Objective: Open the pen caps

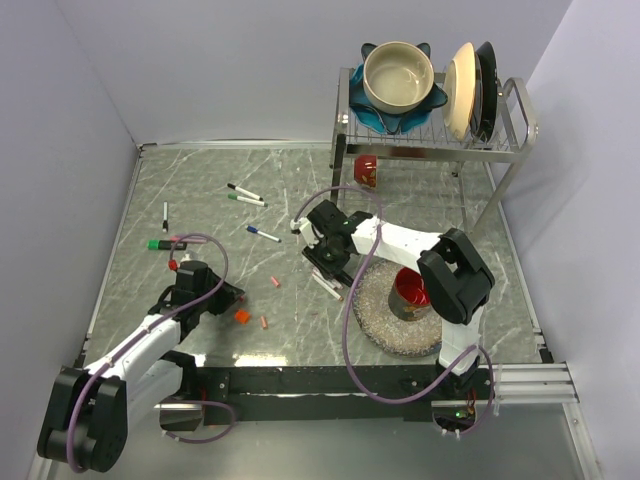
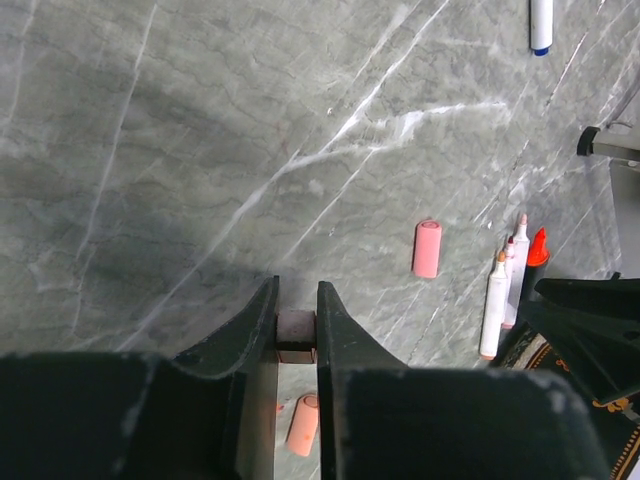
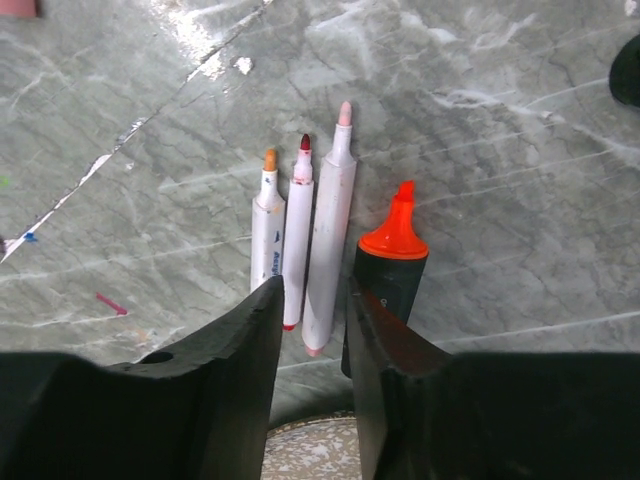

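My left gripper (image 2: 297,290) (image 1: 230,298) is shut on a small red pen cap (image 2: 296,330), which looks dark in the shade of the jaws. Two pink caps (image 2: 427,248) (image 2: 303,424) lie loose on the table. My right gripper (image 3: 314,285) (image 1: 325,268) stands open with nothing between its fingers. Just beyond its tips lie three uncapped white markers (image 3: 328,220) side by side and an uncapped black highlighter with an orange tip (image 3: 392,260). Capped pens (image 1: 243,190) (image 1: 263,234) (image 1: 165,216) and a green-capped marker (image 1: 160,243) lie further left.
A speckled plate (image 1: 385,325) with a red cup (image 1: 410,292) sits under the right arm. At the back right, a dish rack (image 1: 500,150) holds bowls and plates, with a red can (image 1: 366,170) under it. The table's raised rim (image 1: 135,200) borders the left.
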Controlling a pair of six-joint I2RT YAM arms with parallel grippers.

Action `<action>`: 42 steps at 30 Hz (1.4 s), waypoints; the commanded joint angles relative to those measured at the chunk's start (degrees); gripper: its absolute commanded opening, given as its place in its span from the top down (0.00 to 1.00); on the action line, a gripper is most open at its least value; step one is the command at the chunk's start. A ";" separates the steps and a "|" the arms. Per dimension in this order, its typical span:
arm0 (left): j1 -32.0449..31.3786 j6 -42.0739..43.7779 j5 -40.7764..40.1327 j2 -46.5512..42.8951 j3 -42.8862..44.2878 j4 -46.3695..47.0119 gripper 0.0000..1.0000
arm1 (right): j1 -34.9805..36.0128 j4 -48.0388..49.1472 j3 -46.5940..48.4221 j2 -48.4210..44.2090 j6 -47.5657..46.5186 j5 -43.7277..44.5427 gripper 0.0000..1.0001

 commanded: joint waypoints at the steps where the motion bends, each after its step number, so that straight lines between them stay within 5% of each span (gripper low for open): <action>1: 0.23 1.58 -0.31 -0.67 0.88 -1.51 0.79 | 0.37 0.07 1.99 -3.24 -0.83 -1.76 0.58; 15: 0.23 1.23 -4.18 -7.79 3.78 -9.16 0.59 | 0.19 0.34 1.81 -6.67 -1.45 -4.05 0.53; 26: -3.01 5.80 -2.33 -3.59 11.76 -7.40 0.45 | -0.95 -0.28 1.03 -10.44 -5.14 -12.48 0.52; 29: -7.84 5.10 -5.06 2.30 16.15 -8.28 0.50 | -1.21 0.16 0.59 -11.33 -5.40 -13.45 0.52; 33: -15.48 2.82 -12.61 12.30 22.31 -10.21 0.86 | -2.09 0.34 0.41 -12.03 -5.23 -13.89 0.52; 36: -18.14 1.93 -12.80 18.37 26.01 -8.21 0.99 | -2.71 0.51 0.32 -12.38 -5.05 -14.42 0.52; 42: -20.86 0.35 -12.00 28.66 31.19 -5.56 0.99 | -3.15 0.51 0.23 -13.00 -4.97 -14.86 0.52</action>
